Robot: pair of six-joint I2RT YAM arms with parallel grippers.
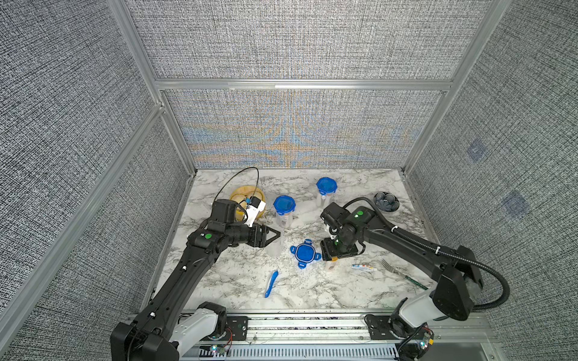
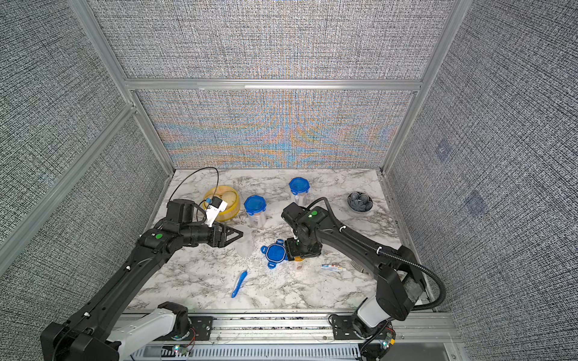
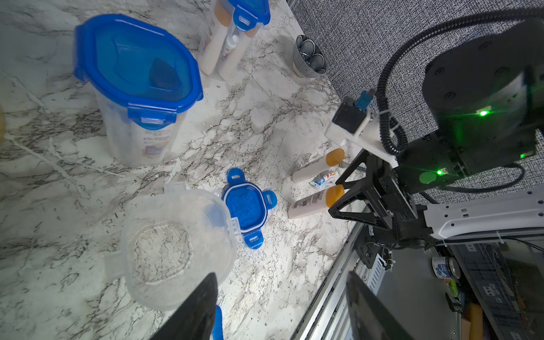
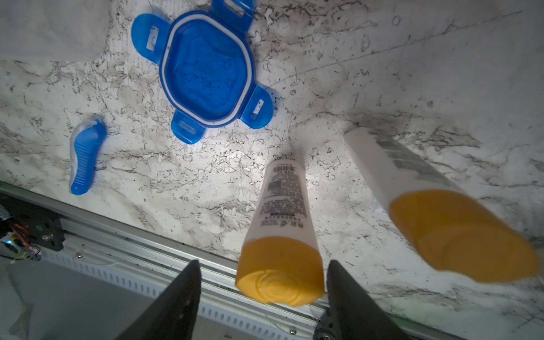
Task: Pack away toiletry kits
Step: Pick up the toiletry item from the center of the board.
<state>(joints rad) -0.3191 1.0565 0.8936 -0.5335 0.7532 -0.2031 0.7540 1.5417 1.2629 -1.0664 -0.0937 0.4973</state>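
Nearest the bases: blue toothbrush point(image 1: 271, 283) lies flat on the marble top point(image 1: 225, 281), between the two claws and base-side of both. Toothpaste tube point(image 1: 362, 266) lies flat just right of the right claw point(image 4: 264, 262). The fork point(image 1: 389, 267) is next to the tube, farther right.

Right claw points straight down over a white bottle point(image 4: 279, 200) standing upright. Its orange cap point(image 4: 279, 270) sits between the fingers. Jaws are apart: clear gap on one side, other side too tight for you to call contact. Nothing clamped. Second white bottle point(image 4: 403, 167) stands just beside the first, outside the jaws.

Loose blue lid point(image 1: 305, 253) lies flat just left of the right claw, between the claws, tabs splayed, white seal ring showing.

Left claw point(image 3: 281, 273) reaches out slanting downward, jaws wide apart, gripping nothing. One finger overlaps the near rim of the open clear tub point(image 3: 176, 244); contact unclear. Tub is upright, lid off, at the claw tip in both top views.

Just beyond the left claw tip you have the nearer closed tub point(image 1: 284, 212), lid clipped, bottle visible inside. Farther closed tub point(image 1: 326, 190) stands beyond the right claw's wrist, white bottles inside.

Farthest: bamboo steamer point(image 1: 239, 190) behind the left claw's wrist camera, partly hidden; dark bowl point(image 1: 386, 201) beyond and right of the right claw.
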